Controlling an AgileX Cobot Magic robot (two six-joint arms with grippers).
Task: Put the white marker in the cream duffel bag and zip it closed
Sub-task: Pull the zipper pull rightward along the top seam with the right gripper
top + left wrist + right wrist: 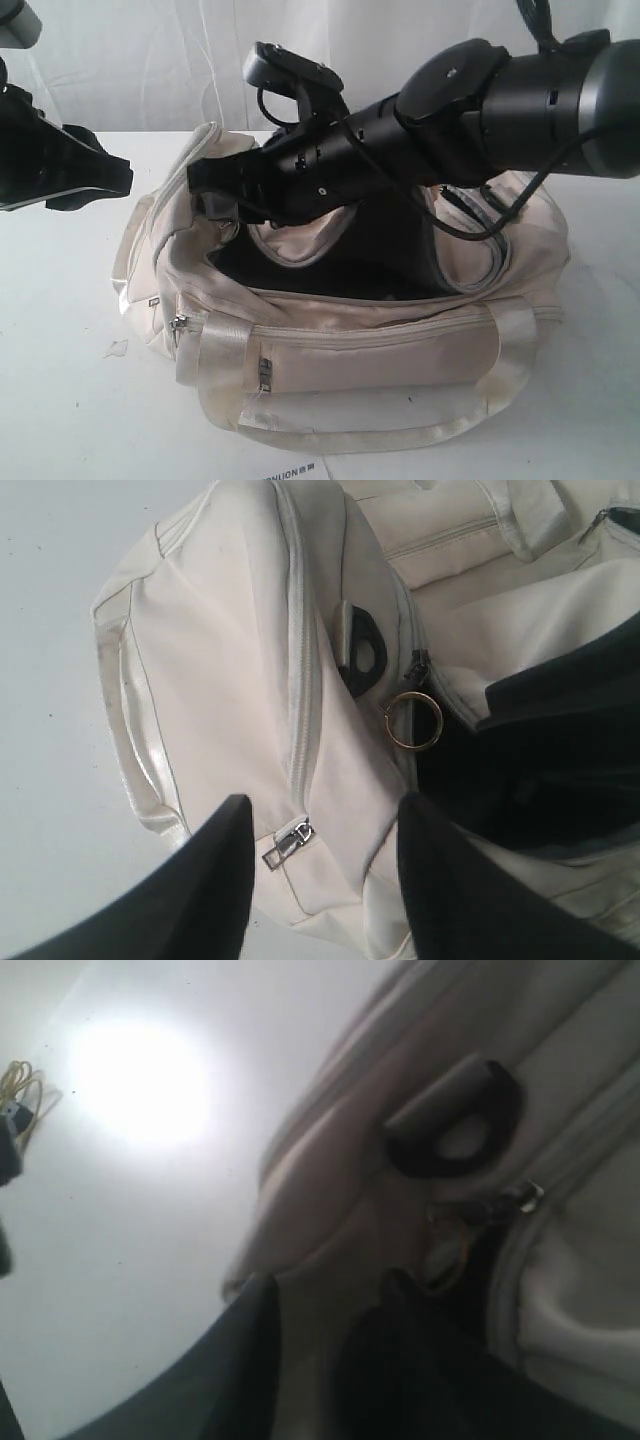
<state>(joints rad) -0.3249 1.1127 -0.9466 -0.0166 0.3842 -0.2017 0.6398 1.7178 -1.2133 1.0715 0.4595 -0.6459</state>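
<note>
White bench (60,390) and a pale curtain (150,60) behind it frame one cream duffel bag (380,340), which lies with its long axis running left to right across the exterior view. Its opening faces up, with the main zip parted and dark lining (330,265) showing inside. One satiny strap handle (350,435) loops down over the front side, where two small zip pulls can be counted: one at the left corner (178,322) and one on the front pocket (264,372). Two arms are in view. The right arm reaches from the right across the open top to the bag's left end. The right claw (330,1290) is blurred in its wrist view, with its fingers parted and nothing seen held between them, only fabric beyond. Near it sit one black loop tab (455,1120) and the main zip slider (520,1198). The left claw (325,820) hangs off the same end of the bag, jaws wide apart and empty. In its own view lie one brass ring (412,720) at the zip slider and one end-pocket zip pull (288,842). No view shows the white marker, so whether it lies inside the bag cannot be told.
</note>
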